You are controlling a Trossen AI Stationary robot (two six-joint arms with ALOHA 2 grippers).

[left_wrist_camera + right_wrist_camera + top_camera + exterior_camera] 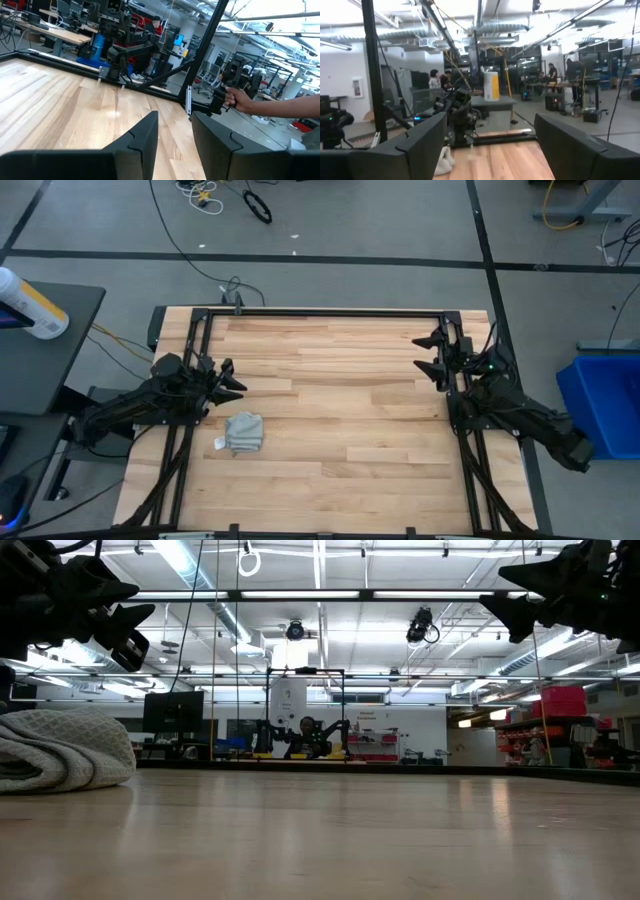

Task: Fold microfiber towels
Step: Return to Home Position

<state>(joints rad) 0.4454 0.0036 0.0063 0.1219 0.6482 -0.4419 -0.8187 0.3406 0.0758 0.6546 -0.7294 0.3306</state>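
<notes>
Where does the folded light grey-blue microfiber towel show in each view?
High view: folded light grey-blue towel, left part of the wooden table.
Low view: left edge.
Left wrist view: not in it.
Right wrist view: pale lump on table.
Shared landmark: left gripper, beside it.

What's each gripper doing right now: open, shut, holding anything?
Left gripper: open, holding nothing, clear of the folded towel.
Right gripper: open, holding nothing, over the table's right side.

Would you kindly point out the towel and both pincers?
towel (243,432), high view, middle of the cloth
left pincer (236,377), high view, midway between its fingertips
right pincer (420,352), high view, midway between its fingertips
</notes>
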